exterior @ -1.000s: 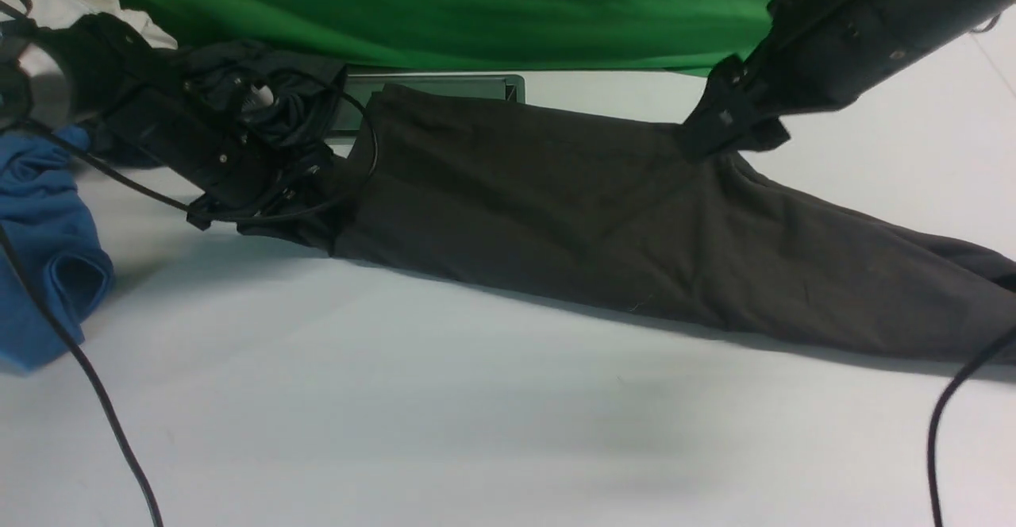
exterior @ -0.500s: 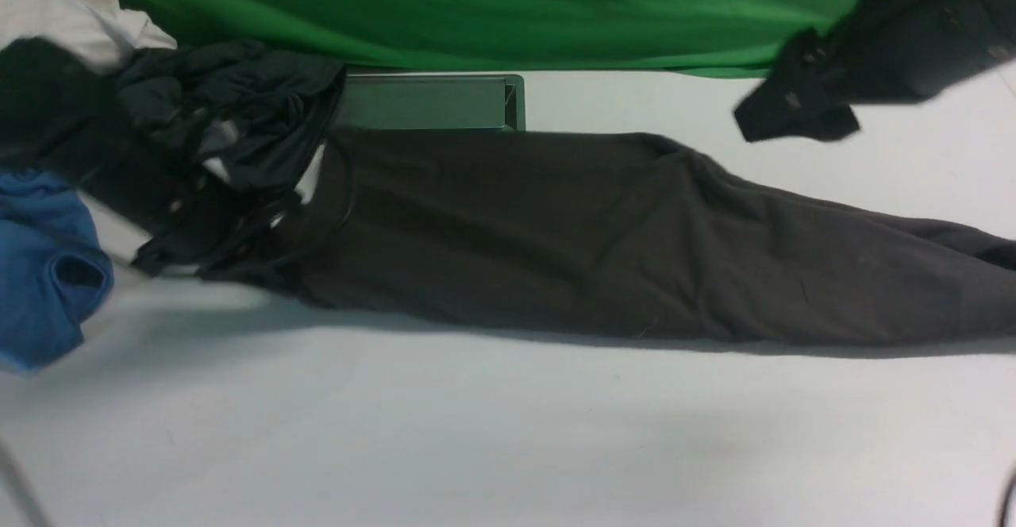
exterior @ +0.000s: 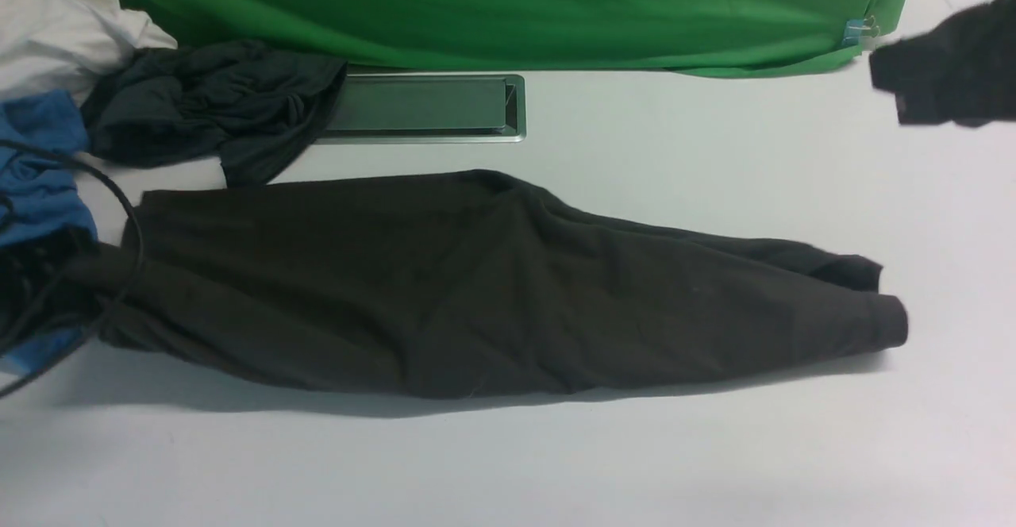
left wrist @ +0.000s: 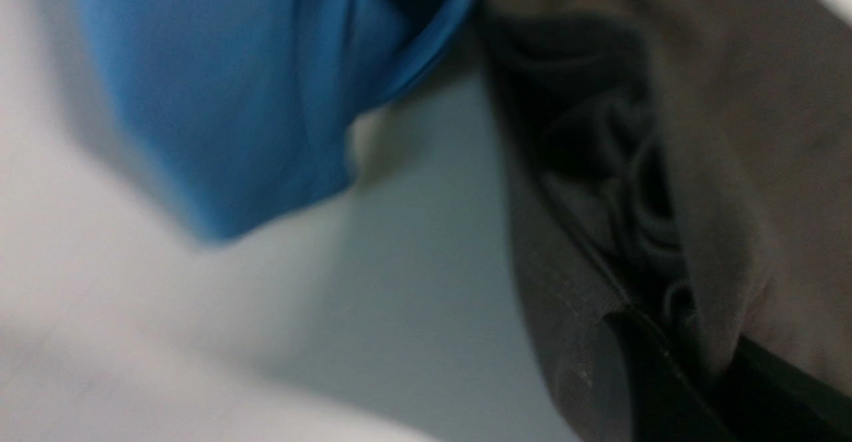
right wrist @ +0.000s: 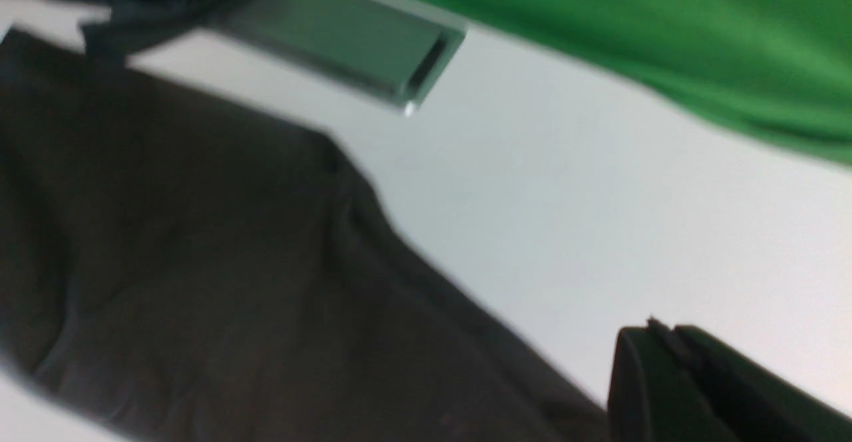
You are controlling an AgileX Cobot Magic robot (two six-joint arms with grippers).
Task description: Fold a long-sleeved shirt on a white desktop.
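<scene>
1. The long-sleeved shirt [exterior: 476, 297], dark, lies as a long band from left to right on the white desktop [exterior: 635, 463], with a cuff end at the right.
2. A dark grey garment [exterior: 206, 106], a blue garment [exterior: 36, 170] and a white garment [exterior: 55, 35] are heaped at far left.
3. A metal hatch [exterior: 429, 106] is recessed just before the green backdrop [exterior: 476, 11].
4. The right gripper [exterior: 893, 82], blurred, is at upper right, well apart from the shirt.

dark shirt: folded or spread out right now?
Folded lengthwise: the shirt lies as one narrow band on the desktop, stacked layers showing at its right end.

The white desktop [exterior: 635, 463] bears the long-sleeved shirt [exterior: 476, 297]; blue garment [exterior: 36, 170] beside.
</scene>
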